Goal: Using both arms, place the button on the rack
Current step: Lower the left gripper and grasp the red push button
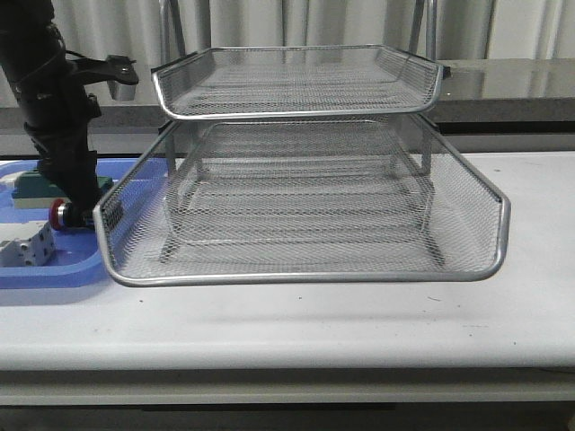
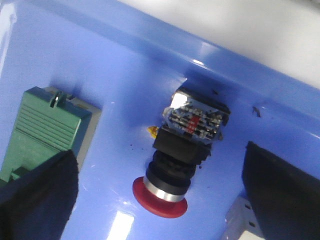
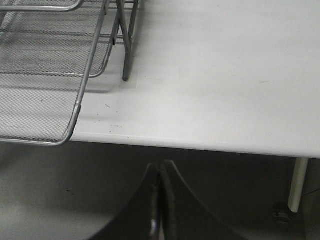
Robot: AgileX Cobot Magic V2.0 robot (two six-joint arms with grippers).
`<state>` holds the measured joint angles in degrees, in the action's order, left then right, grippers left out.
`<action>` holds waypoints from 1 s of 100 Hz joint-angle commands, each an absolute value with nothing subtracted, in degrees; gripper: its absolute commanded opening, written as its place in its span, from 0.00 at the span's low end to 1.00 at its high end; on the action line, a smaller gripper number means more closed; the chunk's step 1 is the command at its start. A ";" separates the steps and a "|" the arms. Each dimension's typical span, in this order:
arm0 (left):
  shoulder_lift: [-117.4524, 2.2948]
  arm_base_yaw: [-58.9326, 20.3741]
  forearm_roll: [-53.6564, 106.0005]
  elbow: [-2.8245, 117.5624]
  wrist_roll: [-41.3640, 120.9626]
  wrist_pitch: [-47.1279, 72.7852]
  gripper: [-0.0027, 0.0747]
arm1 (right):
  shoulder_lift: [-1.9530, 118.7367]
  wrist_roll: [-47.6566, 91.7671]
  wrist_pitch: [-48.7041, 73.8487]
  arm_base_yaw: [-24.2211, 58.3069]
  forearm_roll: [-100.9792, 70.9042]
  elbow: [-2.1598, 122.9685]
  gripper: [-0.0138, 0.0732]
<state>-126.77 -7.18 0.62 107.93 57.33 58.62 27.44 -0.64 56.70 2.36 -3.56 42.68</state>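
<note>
The button (image 2: 175, 167), with a red mushroom head, black body and clear rear block, lies on its side in the blue tray (image 2: 125, 75). In the front view its red head (image 1: 57, 214) shows by the left arm. My left gripper (image 2: 160, 200) is open just above the tray, its fingers (image 2: 40, 190) on either side of the button without touching it. The silver wire-mesh rack (image 1: 305, 197) stands in the middle of the table. My right gripper (image 3: 160, 172) is shut and empty, above the table's front edge, off the rack's corner (image 3: 65, 135).
A green rectangular block (image 2: 47, 125) lies in the tray beside the button, and a white terminal block (image 1: 27, 244) lies near the tray's front. The tray (image 1: 54, 269) touches the rack's left side. A table leg (image 3: 298, 185) shows in the right wrist view.
</note>
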 commanded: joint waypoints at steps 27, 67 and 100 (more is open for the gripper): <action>-126.54 -7.58 1.03 109.85 57.21 56.37 0.86 | 27.77 -0.51 53.19 1.96 -3.41 44.68 0.08; -128.98 -7.58 1.03 109.85 57.21 55.73 0.86 | 27.77 -0.51 53.19 1.96 -3.41 44.68 0.08; -129.47 -7.58 1.38 109.85 57.21 56.38 0.71 | 27.77 -0.51 53.19 1.96 -3.41 44.68 0.08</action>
<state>-132.32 -7.18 0.73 108.33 57.40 57.52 27.44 -0.64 56.73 2.36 -3.56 42.68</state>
